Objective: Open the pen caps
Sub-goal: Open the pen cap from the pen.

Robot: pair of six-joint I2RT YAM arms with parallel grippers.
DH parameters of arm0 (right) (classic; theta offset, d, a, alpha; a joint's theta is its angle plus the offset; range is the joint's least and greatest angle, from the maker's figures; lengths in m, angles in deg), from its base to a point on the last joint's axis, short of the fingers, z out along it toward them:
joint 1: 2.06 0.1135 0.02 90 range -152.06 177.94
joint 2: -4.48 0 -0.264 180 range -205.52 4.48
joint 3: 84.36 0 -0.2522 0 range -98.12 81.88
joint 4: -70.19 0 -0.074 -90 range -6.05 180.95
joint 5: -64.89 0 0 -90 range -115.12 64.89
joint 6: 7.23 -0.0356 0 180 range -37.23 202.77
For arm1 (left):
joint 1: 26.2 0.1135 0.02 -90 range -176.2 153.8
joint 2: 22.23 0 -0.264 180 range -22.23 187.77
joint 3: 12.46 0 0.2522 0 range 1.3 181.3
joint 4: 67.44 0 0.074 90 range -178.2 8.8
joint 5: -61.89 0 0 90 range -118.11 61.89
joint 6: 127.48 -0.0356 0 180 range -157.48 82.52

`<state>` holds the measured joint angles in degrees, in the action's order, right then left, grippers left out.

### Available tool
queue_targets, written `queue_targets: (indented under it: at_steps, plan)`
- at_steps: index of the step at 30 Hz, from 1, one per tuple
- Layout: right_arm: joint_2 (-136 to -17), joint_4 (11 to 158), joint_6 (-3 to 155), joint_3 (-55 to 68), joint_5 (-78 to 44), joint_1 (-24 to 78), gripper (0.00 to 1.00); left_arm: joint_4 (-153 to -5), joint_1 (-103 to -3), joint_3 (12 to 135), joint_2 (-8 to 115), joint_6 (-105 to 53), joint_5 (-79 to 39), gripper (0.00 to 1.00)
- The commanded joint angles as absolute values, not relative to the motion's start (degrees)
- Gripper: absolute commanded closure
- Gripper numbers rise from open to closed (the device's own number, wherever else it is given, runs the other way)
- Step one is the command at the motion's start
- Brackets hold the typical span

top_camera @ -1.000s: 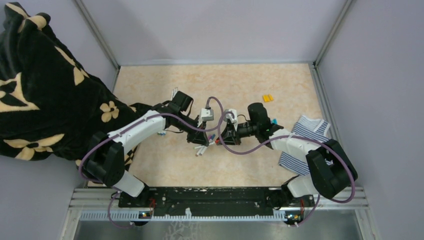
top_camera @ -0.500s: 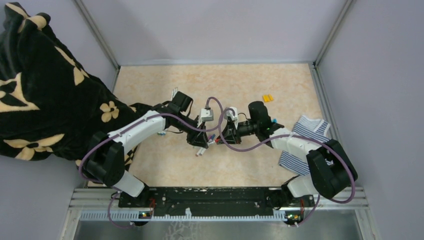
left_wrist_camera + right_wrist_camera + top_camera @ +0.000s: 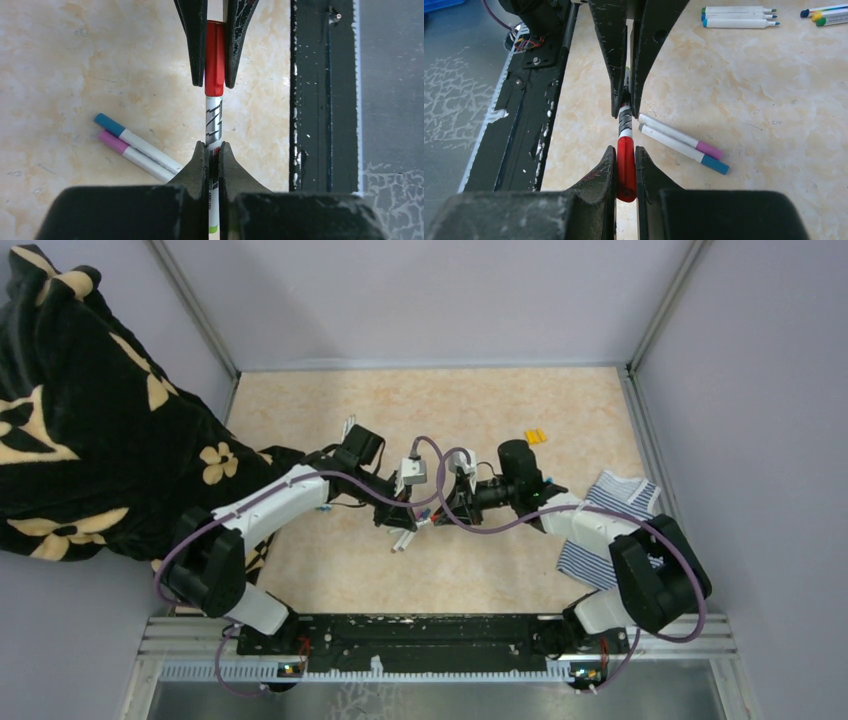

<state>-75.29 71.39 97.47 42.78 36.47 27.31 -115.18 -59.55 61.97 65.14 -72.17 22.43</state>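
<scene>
While it is held off the desk (image 3: pixel 480 410) between the two arms, one pen (image 3: pixel 213 117) is gripped at both ends. The left claw (image 3: pixel 213 147) is clamped on the white barrel, and the right claw (image 3: pixel 626 150) is clamped on the red cap (image 3: pixel 214 55). The cap is seen seated on the barrel, with no gap between them. Black zigzag markings are printed on the barrel, and a touch of green shows behind the left claw's fingers.

Just beside the held pen, a blue-capped pen (image 3: pixel 107 122) and a pink-capped pen (image 3: pixel 112 142) lie side by side on the desk, touching along their length. Farther off, three uncapped pens (image 3: pixel 734 16) are laid parallel with their tips bare. Near them, the dark blue, yellow and green ends of further pens (image 3: pixel 819 16) are cut off by the edge of the right wrist view. Two orange caps (image 3: pixel 537 436) lie together toward the far right of the desk, well apart from the claws.

The desk is surfaced in pale beige with orange marbling. A black rail (image 3: pixel 325 100) runs along its near edge. A blue-and-white striped cloth (image 3: pixel 620 500) lies at the right side, partly under the right arm. A black blanket with cream flowers (image 3: pixel 80 420) is draped over the left side. Plain lilac walls (image 3: pixel 430 300) enclose the space, with metal frame posts (image 3: pixel 195 305) at the far corners.
</scene>
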Motion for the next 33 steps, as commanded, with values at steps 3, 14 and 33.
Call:
queue_targets:
  at_steps: [3, 14, 33]
  plan:
    - [-76.8, 68.5, 93.2, 38.6, 39.3, 25.6, 1.00, -108.0, -59.4, 59.2, 60.0, -69.4, 13.0, 1.00]
    - [-75.6, 68.8, 96.3, 39.5, 39.3, 24.3, 1.00, -109.9, -59.5, 59.6, 60.3, -70.7, 14.1, 1.00]
    - [-69.3, 75.1, 107.6, 40.5, 40.1, 21.6, 1.00, -111.9, -58.9, 61.4, 65.3, -69.8, 10.4, 1.00]
